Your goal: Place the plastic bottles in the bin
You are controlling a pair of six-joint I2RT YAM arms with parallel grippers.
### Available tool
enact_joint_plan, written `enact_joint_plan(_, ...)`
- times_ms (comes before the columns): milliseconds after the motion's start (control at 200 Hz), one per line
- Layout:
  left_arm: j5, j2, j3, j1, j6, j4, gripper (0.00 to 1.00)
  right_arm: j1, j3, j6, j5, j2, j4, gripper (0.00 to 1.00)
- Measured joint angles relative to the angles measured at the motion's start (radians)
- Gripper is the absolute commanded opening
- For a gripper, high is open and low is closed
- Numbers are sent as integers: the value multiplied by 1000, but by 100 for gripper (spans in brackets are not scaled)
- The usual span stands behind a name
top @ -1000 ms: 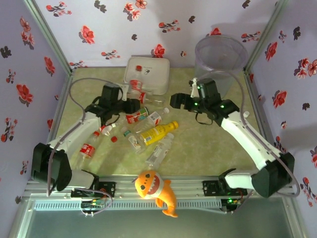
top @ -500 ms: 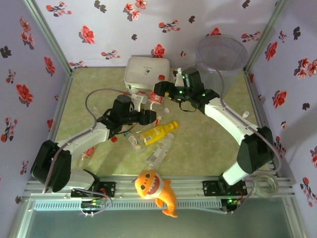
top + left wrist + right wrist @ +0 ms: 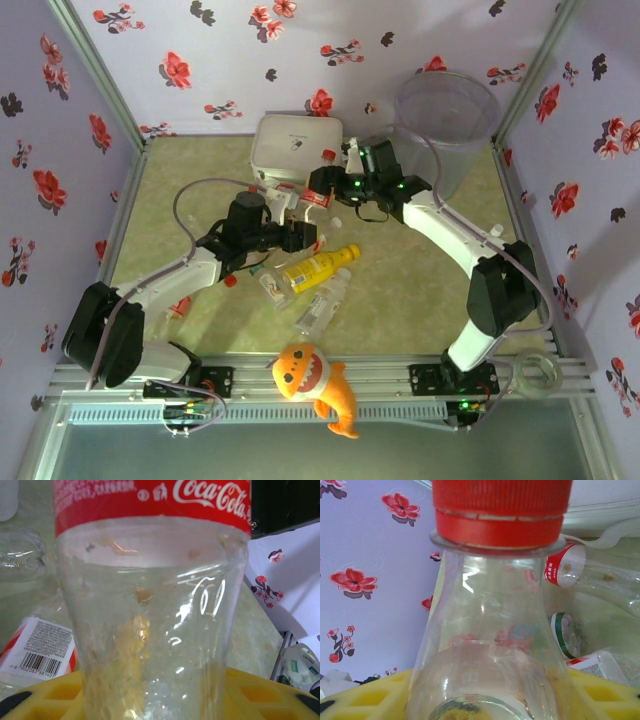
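- Bin (image 3: 455,140): tall, translucent, upright in the far right corner of the table (image 3: 420,290).
- White box (image 3: 295,150): lies at the far edge, left of the bin and apart from it.
- Orange plush shark (image 3: 312,378): sits on the near rail between the two arm bases.
- Right gripper (image 3: 322,180): reaches to the near right corner of the white box. Its yellow pads (image 3: 365,695) are closing on either side of a clear red-capped bottle (image 3: 485,630), whose cap points toward the box.
- Left gripper (image 3: 303,238): raised over the middle of the table, clenched on a clear Coca-Cola bottle (image 3: 150,605). The red label lies beyond the pads (image 3: 260,690).
- Yellow bottle (image 3: 320,266): lies on the table just in front of the left gripper.
- Clear bottle (image 3: 322,305): lies nearer the shark. All bottles seen are on the table or in a gripper, well apart from the bin.
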Motion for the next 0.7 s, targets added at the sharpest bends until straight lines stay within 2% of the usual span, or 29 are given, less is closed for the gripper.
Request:
enact_joint_plan(110,0,0,0,0,7,-3,21,0,0,-6,-2,0,-6,55)
enact_joint_plan(175,0,0,0,0,10,-5,31,0,2,-12,-2,0,-10,54)
enact_joint_plan(270,-1,0,0,0,15,-3,58,0,12,-25,-2,1,-23,52)
enact_joint_plan(375,4,-1,0,-3,30,-4,99,0,19,-47,0,2,-30,51)
enact_joint_plan(535,12,-39,-2,-13,40,-23,100,-5,68,-100,20,7,-64,50)
enact_joint_plan(700,-7,-173,-27,-13,51,-80,100,-8,193,-192,79,6,-151,50)
